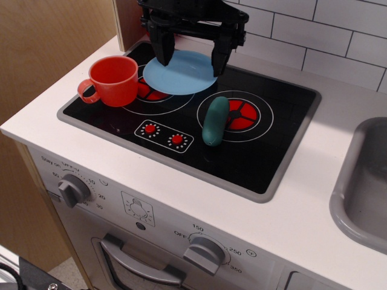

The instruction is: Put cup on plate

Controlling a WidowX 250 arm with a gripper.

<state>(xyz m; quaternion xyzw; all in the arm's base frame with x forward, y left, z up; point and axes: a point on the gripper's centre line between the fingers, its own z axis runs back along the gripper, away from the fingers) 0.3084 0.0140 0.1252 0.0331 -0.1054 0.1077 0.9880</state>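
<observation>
Cup (113, 80) near the worktop's left edge — likely light, stiff plastic; grip its rim. Gripper open over plate (181, 72).

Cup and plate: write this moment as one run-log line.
cup: upright, left of plate | plate: bare | gripper: jaws open above plate | step: cup ungrasped

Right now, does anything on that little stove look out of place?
Somewhat: a dark green, pickle-shaped object lies across the right burner circle, and the light-blue plate sits partly over the left burner. The cup stands upright beside the plate. Nothing looks spilled or broken.
</observation>
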